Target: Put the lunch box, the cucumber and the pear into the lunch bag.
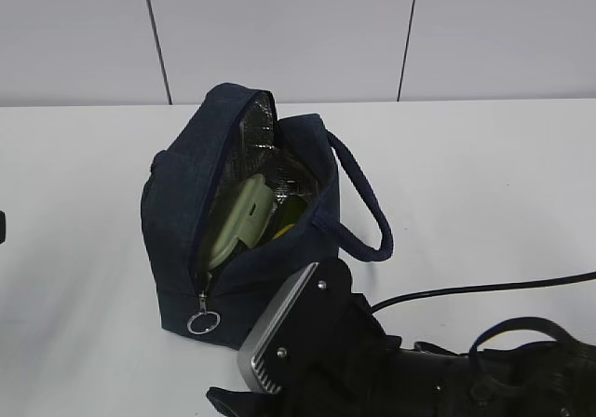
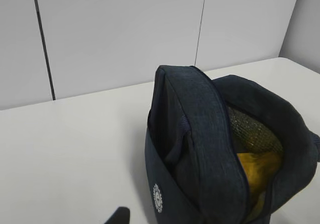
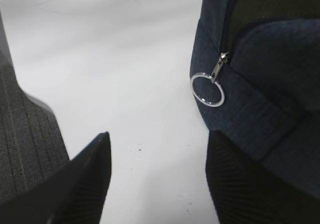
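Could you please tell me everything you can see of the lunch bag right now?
The lunch bag is dark navy woven fabric, boxy, standing upright on the white table. Its top zipper is open, showing silver lining, and the metal ring pull hangs at the near end. A rolled loop handle droops to one side. Inside lean the pale green lunch box and something yellow. The right tool is open near the pull, not touching it.

The lunch bag [image 1: 182,240] is matt, woven navy cloth with a crinkled, reflective silver lining [image 1: 256,138]. Its ring pull [image 3: 207,89] is polished metal. The lunch box [image 1: 237,220] is smooth, matt plastic. The desk [image 1: 74,249] is smooth, white and faintly glossy. The fingers [image 3: 92,174] are black with ribbed pads.
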Controlling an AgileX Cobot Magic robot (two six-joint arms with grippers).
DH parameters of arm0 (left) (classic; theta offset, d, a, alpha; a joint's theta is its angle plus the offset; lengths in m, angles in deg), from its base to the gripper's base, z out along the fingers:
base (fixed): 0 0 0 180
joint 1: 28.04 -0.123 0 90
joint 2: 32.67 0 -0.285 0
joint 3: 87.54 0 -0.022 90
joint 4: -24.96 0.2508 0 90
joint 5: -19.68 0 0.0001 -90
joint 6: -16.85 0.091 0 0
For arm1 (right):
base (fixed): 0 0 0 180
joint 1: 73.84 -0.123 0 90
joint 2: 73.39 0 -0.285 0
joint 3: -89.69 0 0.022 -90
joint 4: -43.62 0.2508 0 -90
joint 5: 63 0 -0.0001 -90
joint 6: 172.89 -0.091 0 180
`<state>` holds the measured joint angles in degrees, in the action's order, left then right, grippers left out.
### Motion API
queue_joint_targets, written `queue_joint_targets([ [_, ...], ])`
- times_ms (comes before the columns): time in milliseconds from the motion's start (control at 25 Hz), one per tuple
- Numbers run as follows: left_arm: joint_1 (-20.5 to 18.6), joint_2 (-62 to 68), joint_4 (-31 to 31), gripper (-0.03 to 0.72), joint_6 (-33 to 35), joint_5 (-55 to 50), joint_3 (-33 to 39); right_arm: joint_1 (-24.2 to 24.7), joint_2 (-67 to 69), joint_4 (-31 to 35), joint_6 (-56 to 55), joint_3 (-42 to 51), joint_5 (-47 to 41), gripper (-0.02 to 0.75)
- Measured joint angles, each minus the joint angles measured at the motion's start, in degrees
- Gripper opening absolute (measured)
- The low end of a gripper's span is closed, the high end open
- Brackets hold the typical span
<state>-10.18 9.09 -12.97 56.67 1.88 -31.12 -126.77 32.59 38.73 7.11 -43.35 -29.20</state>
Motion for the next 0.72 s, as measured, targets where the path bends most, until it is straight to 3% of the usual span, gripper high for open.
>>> queue_joint_targets([
  [280,0.0,0.0,-0.5,0.269,0.0,0.3,0.0,0.0,3.0,4.9,0.0,-2.6,0.0,0.462],
  [720,0.0,0.0,-0.6,0.267,0.0,0.5,0.0,0.0,8.2,4.9,-0.3,-6.6,-0.6,0.462],
])
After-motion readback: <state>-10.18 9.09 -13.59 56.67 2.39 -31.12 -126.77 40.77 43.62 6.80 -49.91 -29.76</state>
